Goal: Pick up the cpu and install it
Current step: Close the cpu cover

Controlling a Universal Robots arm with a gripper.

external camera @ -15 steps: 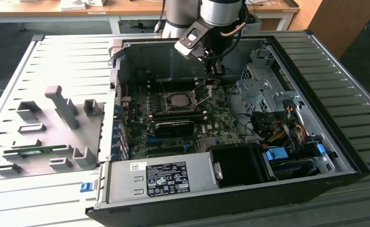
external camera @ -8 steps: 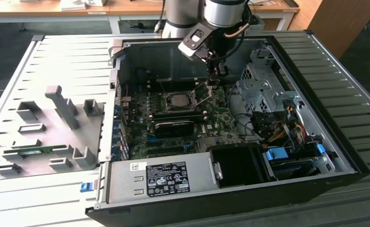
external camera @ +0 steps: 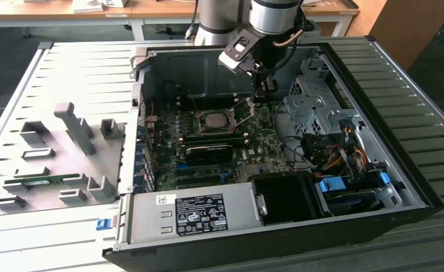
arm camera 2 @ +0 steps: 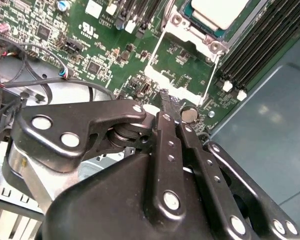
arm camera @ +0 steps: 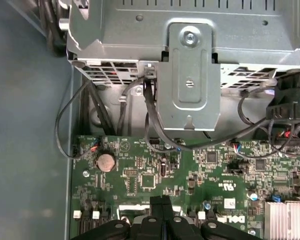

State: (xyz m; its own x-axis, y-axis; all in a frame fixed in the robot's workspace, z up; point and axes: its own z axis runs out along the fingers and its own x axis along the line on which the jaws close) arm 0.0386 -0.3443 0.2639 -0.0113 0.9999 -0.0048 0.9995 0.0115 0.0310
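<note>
The gripper (arm camera 2: 170, 102) hangs low over the board (arm camera: 140, 175), its fingers pinched together with nothing between them. The cpu (arm camera 2: 217, 11) lies in its socket just beyond, with the frame (arm camera 2: 176, 21) swung open. I'd say the tips should keep off the chip's top and the small parts nearby. A printed sticker (external camera: 201, 214) sits on the power supply (external camera: 149, 218), and white lettering marks the board.

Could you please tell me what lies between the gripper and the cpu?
In the second wrist view, an open metal frame lies between the gripper and the cpu, with green board showing through it.
</note>
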